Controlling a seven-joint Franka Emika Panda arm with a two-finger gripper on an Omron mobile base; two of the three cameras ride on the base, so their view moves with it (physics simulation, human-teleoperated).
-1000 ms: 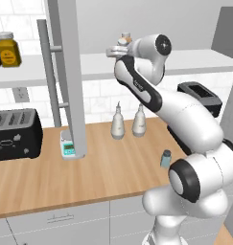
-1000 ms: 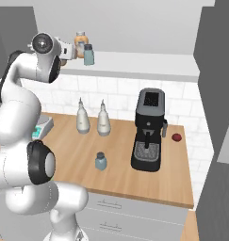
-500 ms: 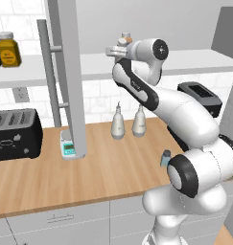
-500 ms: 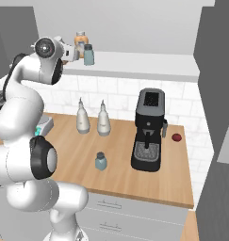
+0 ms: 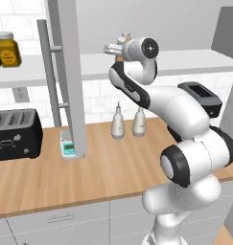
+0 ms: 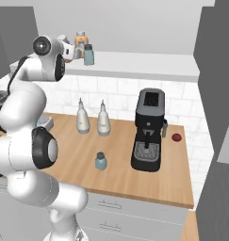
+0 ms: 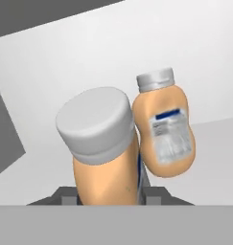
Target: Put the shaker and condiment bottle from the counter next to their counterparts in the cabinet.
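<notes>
My end effector (image 7: pixel 108 194) grips the condiment bottle (image 7: pixel 106 153) at the cabinet shelf (image 6: pixel 149 70), right beside its orange twin (image 7: pixel 163 131)

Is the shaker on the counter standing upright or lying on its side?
Upright. In the right base view the shaker stands on the counter with its dark cap on top, left of the coffee machine.

A kitchen — wooden counter (image 5: pixel 89 172) over drawers, tiled wall. Toaster (image 5: pixel 15 134), coffee machine (image 6: pixel 149 136), open cabinet (image 5: pixel 65 72) above.
</notes>
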